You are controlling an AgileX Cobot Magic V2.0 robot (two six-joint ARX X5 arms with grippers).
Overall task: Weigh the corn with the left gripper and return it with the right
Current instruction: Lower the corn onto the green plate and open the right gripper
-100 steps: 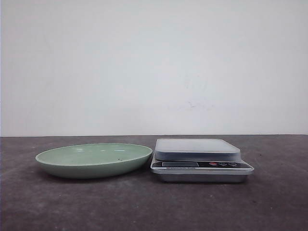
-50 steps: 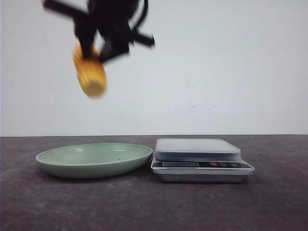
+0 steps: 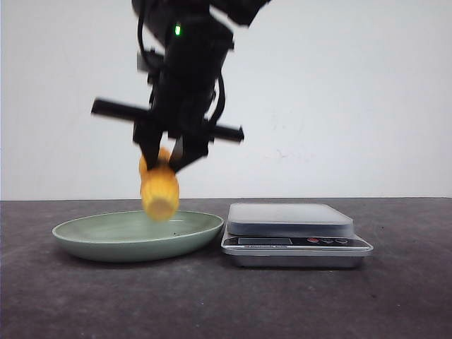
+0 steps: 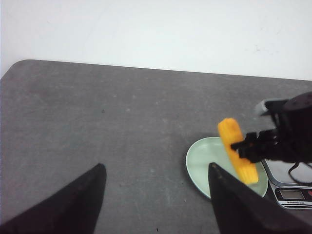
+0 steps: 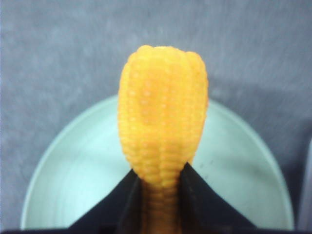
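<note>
Right end effector [image 3: 169, 161] is what we see clamped on the corn [image 3: 159, 189], its two black fingers [image 5: 117, 202] pinching the cob's lower part in the right wrist view. We see the corn held in the air just above the green plate [image 3: 92, 244], not touching it, tilted with its paler round cut end facing down and toward the camera. It is a short stubby cob, yellow-orange, with rows of bumpy kernels (slightly blurred in the front view). A green light [image 3: 177, 30] glows on the arm above. Our left end effector [image 4: 156, 195] hangs over bare grey counter [image 4: 97, 122] well away from the plate, its fingers spread wide and gripping nothing. A digital scale [image 3: 293, 233] stands just beside the plate, its platform bare.
</note>
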